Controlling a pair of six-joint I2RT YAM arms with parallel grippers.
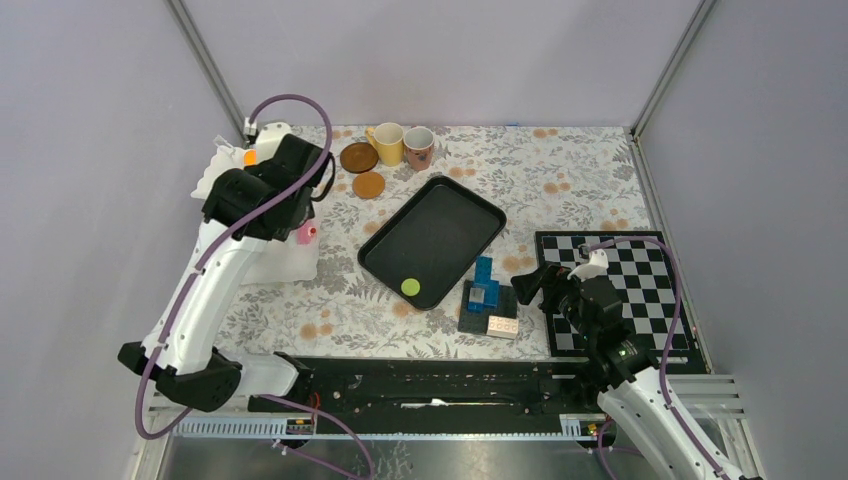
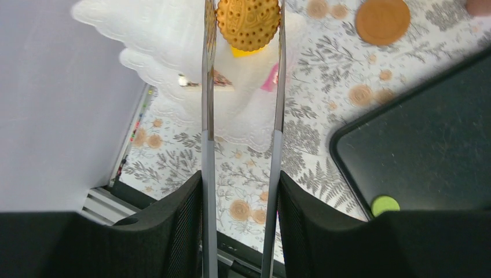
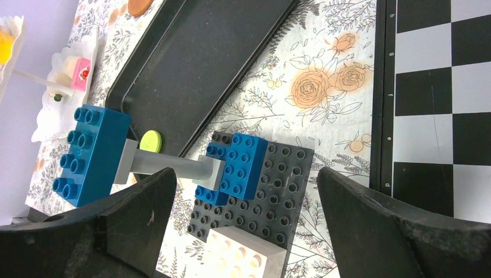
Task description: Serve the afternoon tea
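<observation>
The left gripper (image 2: pixel 240 185) clamps the tongs (image 2: pixel 207 145), which pinch the orange cookie (image 2: pixel 248 22) over the stand (image 2: pixel 168 46) left of the tray (image 2: pixel 428 133). It is probably bound for the stand there. The right gripper (image 3: pixel 246 174) hangs wide, right of the tray.

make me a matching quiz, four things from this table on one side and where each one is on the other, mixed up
1 green cookie
2 orange cookie
3 yellow mug
4 brick stack

A pinched between the tongs
B beside the patterned mug
C on the black tray
D between the black tray and the checkerboard

Pairs: 1-C, 2-A, 3-B, 4-D
</observation>
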